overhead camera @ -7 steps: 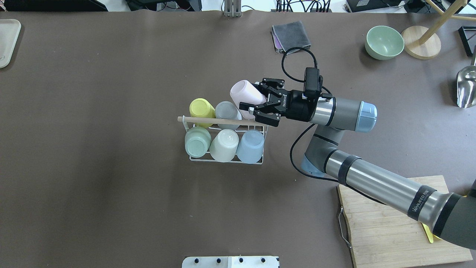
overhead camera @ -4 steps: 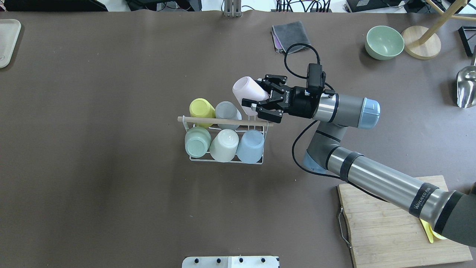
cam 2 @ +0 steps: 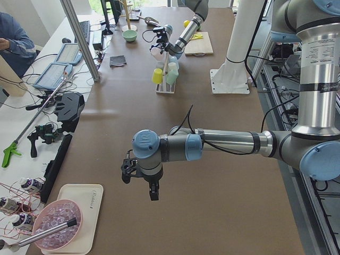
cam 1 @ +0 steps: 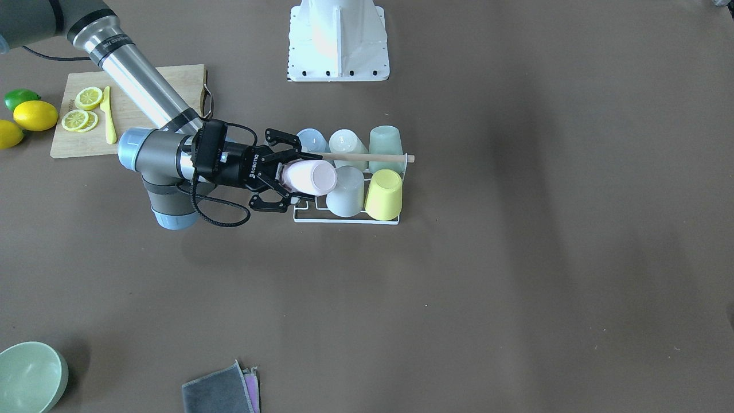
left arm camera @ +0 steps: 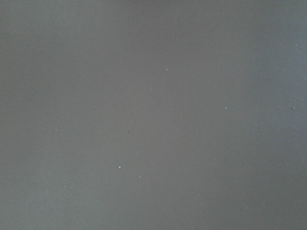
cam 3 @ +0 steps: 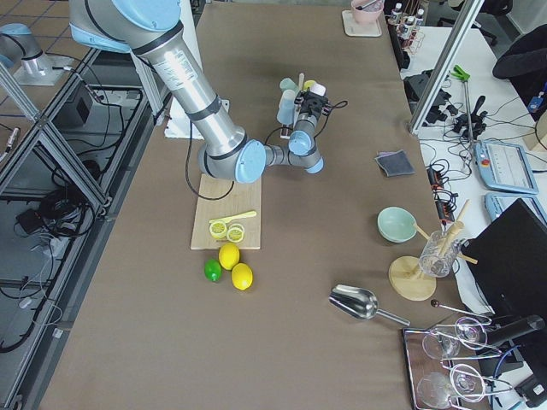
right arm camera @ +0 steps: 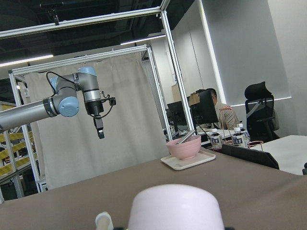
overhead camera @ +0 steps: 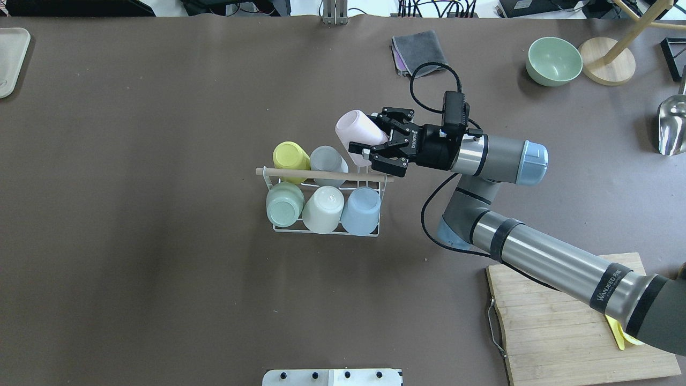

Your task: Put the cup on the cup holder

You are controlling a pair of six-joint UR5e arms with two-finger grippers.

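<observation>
Your right pincer (overhead camera: 368,139), clamped on the cup (overhead camera: 352,126), has edged away from the holder's (overhead camera: 321,231) empty corner, so placement is still pending.

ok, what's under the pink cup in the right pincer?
The rack's empty end slot; its base wire shows in the front view. Whether a prong is inside the cup is hidden.

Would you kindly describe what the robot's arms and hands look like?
The right arm and left arm are silver-grey tubes with light blue joint caps; the right bears black bands, one lettered in white. The right hand is black, with linked fingers, white lettering and a looping black cable. The left hand is black too.
</observation>
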